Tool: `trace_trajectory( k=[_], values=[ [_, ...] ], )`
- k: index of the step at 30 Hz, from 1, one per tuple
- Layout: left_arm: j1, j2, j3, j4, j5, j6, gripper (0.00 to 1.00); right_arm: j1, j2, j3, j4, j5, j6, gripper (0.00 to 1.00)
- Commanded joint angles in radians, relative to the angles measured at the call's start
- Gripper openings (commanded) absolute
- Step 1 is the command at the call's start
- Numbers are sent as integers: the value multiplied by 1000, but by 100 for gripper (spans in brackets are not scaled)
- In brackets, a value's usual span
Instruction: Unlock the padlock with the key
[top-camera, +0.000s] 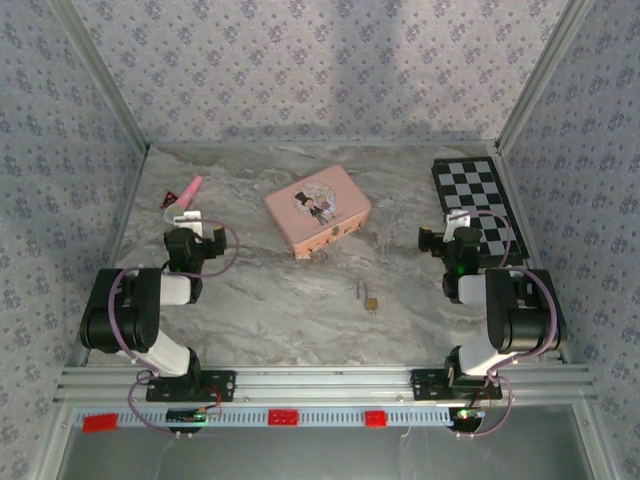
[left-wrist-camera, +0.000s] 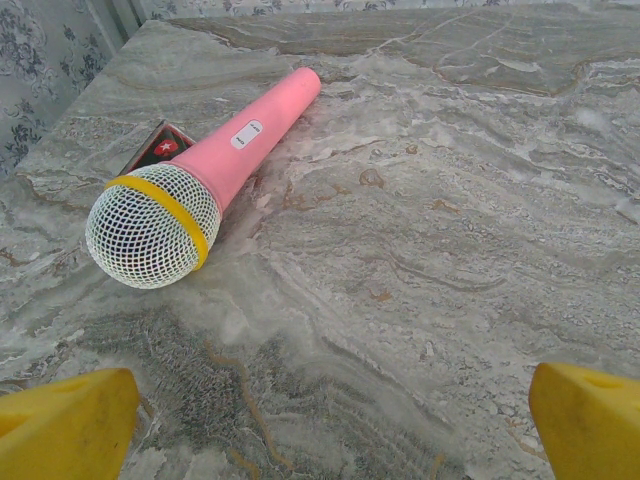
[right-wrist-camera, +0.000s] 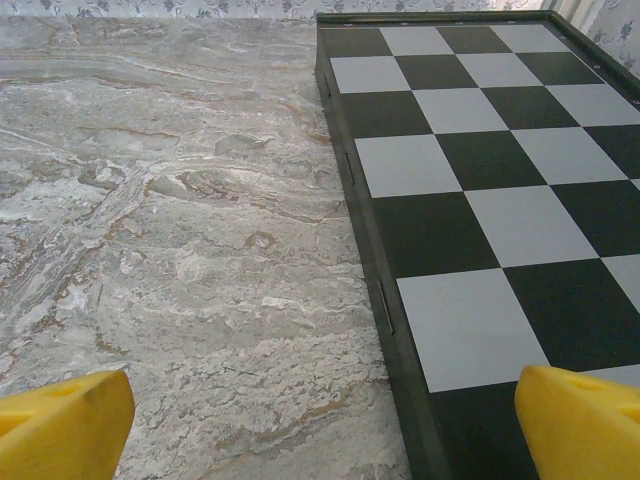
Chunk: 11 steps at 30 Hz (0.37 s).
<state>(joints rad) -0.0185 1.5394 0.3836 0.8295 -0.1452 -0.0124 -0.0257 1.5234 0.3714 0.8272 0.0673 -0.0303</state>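
The padlock (top-camera: 368, 298), a tiny brass body with a thin silver shackle, lies on the marble table (top-camera: 280, 300) in the near middle, between the two arms. I cannot make out the key anywhere. My left gripper (top-camera: 188, 222) hovers at the left, well away from the padlock, and is open (left-wrist-camera: 330, 425), its yellow fingertips (left-wrist-camera: 65, 425) wide apart over bare marble. My right gripper (top-camera: 455, 226) sits at the right by the chessboard, also open (right-wrist-camera: 320, 425) with nothing between its yellow fingertips (right-wrist-camera: 60, 425).
A pink toy microphone (left-wrist-camera: 215, 165) with a white mesh head lies just ahead of the left gripper, resting on a small red-and-black card (left-wrist-camera: 160, 148). A pink tin (top-camera: 318, 210) stands at centre back. A chessboard (right-wrist-camera: 480, 150) lies at the right. Patterned walls enclose the table.
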Motion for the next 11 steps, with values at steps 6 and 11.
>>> trace_trajectory(
  k=[6,11],
  values=[
    [9,-4,25,-3,15,-14,100,1,1,22,-14,18,15,99],
    [9,-4,24,-3,15,-14,100,4,0,13,0,21,12,99]
  ],
)
